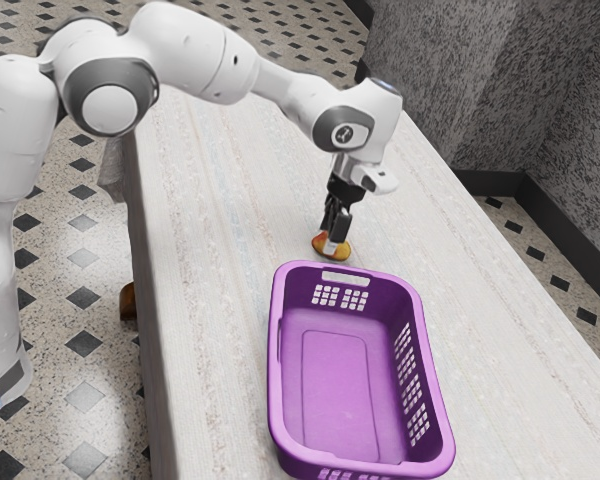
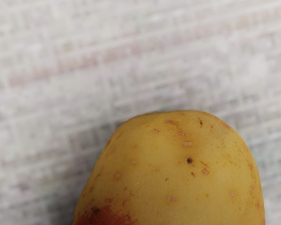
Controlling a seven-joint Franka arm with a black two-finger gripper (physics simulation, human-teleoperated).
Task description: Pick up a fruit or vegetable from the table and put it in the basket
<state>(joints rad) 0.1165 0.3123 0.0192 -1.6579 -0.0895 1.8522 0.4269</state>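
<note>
Arm [image 1: 192, 55] arched, tool [image 1: 332, 243] pointing down at potato [image 2: 178, 173]

Basket [image 1: 276, 390] stands on the counter [image 1: 220, 220]. Potato [image 1: 342, 251] lies on the counter, outside the basket, just beyond its far end in the exterior view. Hand [image 1: 332, 241] is positioned directly at the potato, from above. Arm [image 1: 195, 55] enters from the exterior view's left, extending over the counter.

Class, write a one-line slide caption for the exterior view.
The robot's black gripper reaches down to a red-and-yellow potato at the cloth-covered table, just outside the purple basket.
</note>
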